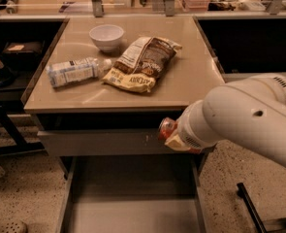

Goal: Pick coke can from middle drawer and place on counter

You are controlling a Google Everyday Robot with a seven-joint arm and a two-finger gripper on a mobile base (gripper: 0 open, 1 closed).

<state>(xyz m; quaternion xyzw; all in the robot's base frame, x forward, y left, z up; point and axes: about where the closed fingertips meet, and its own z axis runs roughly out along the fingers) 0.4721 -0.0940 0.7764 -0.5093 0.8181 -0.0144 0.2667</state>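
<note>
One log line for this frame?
claw: holds coke can over open middle drawer, right side | counter: can not yet placed

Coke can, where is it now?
Camera view, right of centre: the coke can sits in the tool, above the middle drawer, just below the counter edge.

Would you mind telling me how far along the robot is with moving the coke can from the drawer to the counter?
Done: the coke can is lifted out of the open middle drawer. In hand: the gripper holds the can in the air above the drawer, just below the counter's edge. Left: raising it and setting it on the counter, which is not yet done.
</note>
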